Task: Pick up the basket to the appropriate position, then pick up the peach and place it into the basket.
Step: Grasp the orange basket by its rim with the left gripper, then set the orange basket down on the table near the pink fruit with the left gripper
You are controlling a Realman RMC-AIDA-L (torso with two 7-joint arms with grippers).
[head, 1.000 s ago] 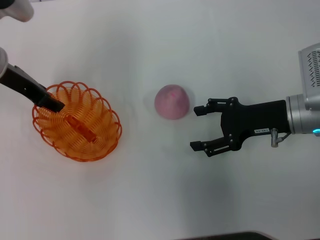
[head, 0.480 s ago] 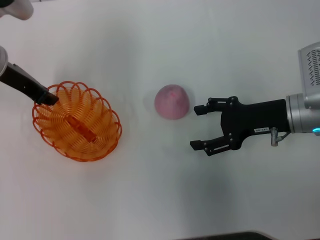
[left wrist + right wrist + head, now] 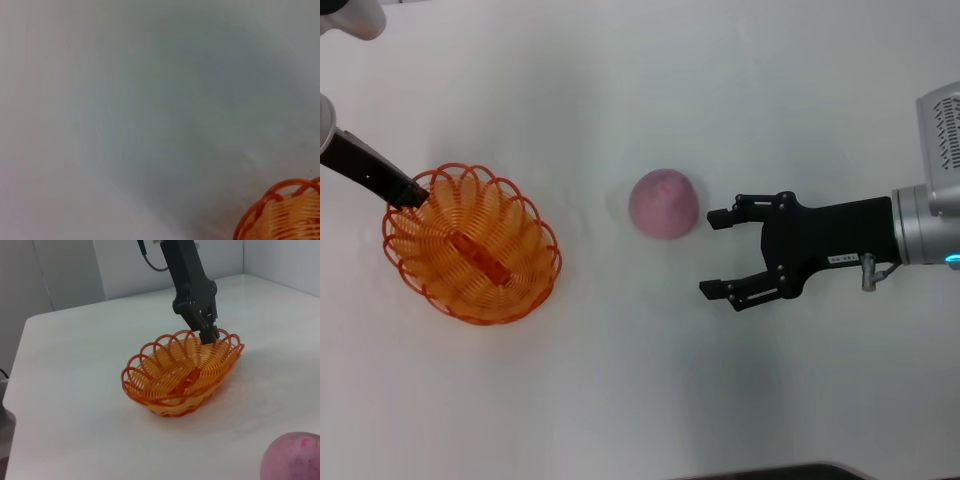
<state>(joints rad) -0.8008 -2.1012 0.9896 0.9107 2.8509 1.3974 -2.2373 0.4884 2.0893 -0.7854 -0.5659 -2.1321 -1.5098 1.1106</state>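
Observation:
The orange wire basket [image 3: 470,245] sits on the white table at the left; it also shows in the right wrist view [image 3: 182,372] and at a corner of the left wrist view [image 3: 285,212]. My left gripper [image 3: 412,192] is at the basket's far left rim, with its fingers closed together on a rim loop, as the right wrist view [image 3: 208,333] shows. The pink peach [image 3: 664,203] lies on the table in the middle, apart from the basket, and shows in part in the right wrist view [image 3: 292,457]. My right gripper [image 3: 714,254] is open and empty just right of the peach.
The white table [image 3: 640,380] carries nothing else. A dark strip [image 3: 770,472] marks its front edge. In the right wrist view the table's far edge [image 3: 65,310] meets a pale wall behind the basket.
My left gripper has drawn back up and to the left, from inside the basket's wall to its rim. The basket has shifted slightly left. The right arm and the peach have not moved.

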